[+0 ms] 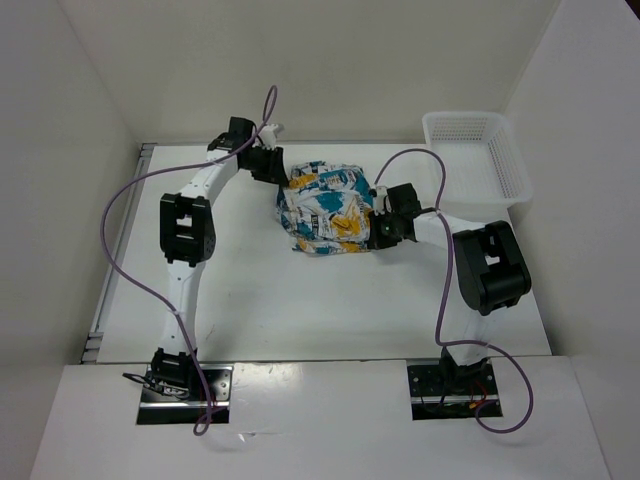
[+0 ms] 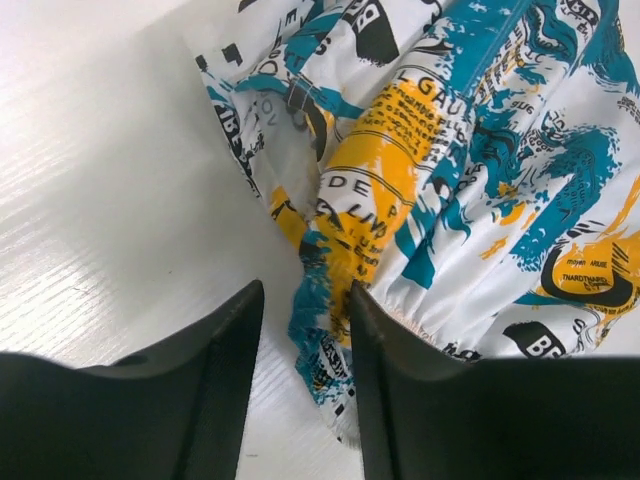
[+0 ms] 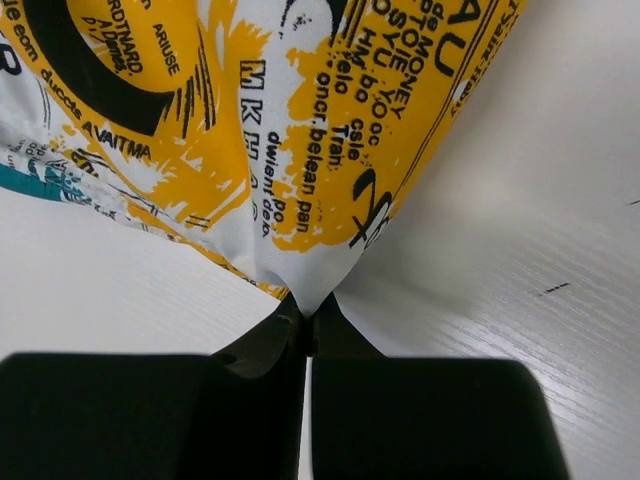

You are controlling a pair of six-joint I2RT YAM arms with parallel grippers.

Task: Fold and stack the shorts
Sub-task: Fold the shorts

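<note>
The shorts [image 1: 325, 210] lie bunched in a crumpled heap at the middle of the table, white cloth with yellow-orange and teal patches and dark lettering. My left gripper [image 1: 280, 172] is at the heap's far left corner. In the left wrist view its jaws [image 2: 305, 290] stand apart, and a hanging fold of the shorts [image 2: 450, 150] lies in the gap against the right finger, not pinched. My right gripper [image 1: 378, 222] is at the heap's right side. In the right wrist view it [image 3: 305, 310] is shut on a pinched point of the shorts [image 3: 280, 120].
A white plastic mesh basket [image 1: 475, 150] stands at the back right corner of the table. White walls close in the table at the back and on both sides. Purple cables loop from both arms.
</note>
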